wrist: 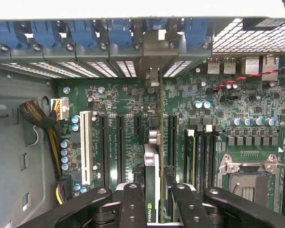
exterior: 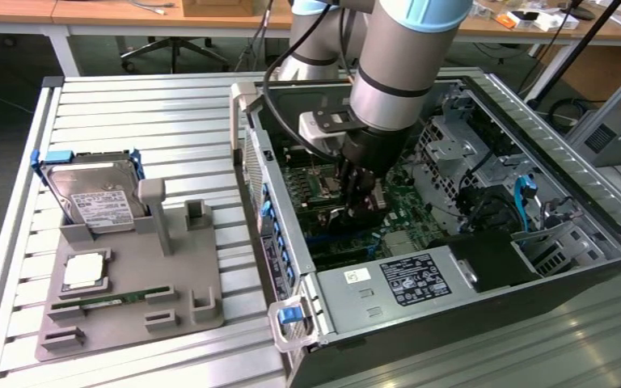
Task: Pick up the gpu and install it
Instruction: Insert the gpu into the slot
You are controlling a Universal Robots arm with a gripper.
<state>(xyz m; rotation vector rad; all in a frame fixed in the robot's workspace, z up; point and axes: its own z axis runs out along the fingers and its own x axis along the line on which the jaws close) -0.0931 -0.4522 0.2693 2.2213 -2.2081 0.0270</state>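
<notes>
While the gpu is clamped edge-on between the two fingers of the pincer, it is held upright inside the open computer case, just above the motherboard. In the wrist view the card's thin edge is seen running toward the rear bracket openings, roughly in line with one of the long black expansion slots; whether its connector has entered a slot cannot be told. For the step to be done well, the card's edge should be kept parallel to the chosen slot and its silver end bracket aligned with the free opening below the blue retainers, so that seating pressure is applied straight down without tilt. Contact with the neighbouring capacitors is judged the main risk. On the desk, the hard drive is left in its grey holder.
</notes>
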